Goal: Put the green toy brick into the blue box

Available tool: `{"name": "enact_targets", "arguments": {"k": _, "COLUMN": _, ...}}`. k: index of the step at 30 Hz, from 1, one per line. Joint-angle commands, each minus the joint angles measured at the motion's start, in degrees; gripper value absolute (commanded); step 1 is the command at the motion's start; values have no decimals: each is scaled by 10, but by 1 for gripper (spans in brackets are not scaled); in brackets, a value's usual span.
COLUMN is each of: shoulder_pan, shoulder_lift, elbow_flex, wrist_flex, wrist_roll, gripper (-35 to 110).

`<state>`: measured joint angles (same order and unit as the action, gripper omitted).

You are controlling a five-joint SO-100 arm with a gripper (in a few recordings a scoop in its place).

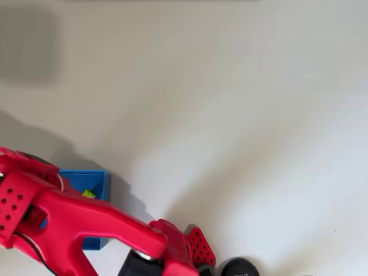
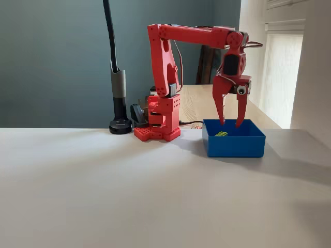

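Note:
The green toy brick [image 2: 221, 134] lies on the floor of the blue box [image 2: 234, 145], toward its left side in the fixed view. In the overhead view the green toy brick [image 1: 88, 194] peeks out beside the red arm, inside the blue box [image 1: 103, 183], which the arm mostly covers. My red gripper [image 2: 230, 123] hangs just above the box, pointing straight down. Its fingers [image 2: 220, 106] are spread apart with nothing between them. The brick sits below and slightly left of the fingertips, not touching them.
The arm's red base [image 2: 158, 129] stands left of the box. A black lamp stand [image 2: 120, 124] with a tall pole rises further left. The white table [image 2: 129, 196] spreads wide in front of the box. A black round foot [image 1: 240, 268] shows at the bottom edge of the overhead view.

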<state>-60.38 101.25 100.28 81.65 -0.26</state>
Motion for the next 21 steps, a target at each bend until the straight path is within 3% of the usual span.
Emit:
{"name": "enact_targets", "arguments": {"k": 1, "shoulder_pan": 11, "shoulder_lift": 22, "elbow_flex": -91, "wrist_flex": 5, "wrist_roll": 32, "gripper": 0}}
{"name": "enact_targets", "arguments": {"k": 10, "shoulder_pan": 189, "shoulder_lift": 24, "elbow_flex": -106, "wrist_flex": -6, "wrist_roll": 34, "gripper": 0}}
{"name": "enact_targets", "arguments": {"k": 21, "shoulder_pan": 447, "shoulder_lift": 24, "elbow_flex": 31, "wrist_flex": -151, "wrist_roll": -31, "gripper": 0}}
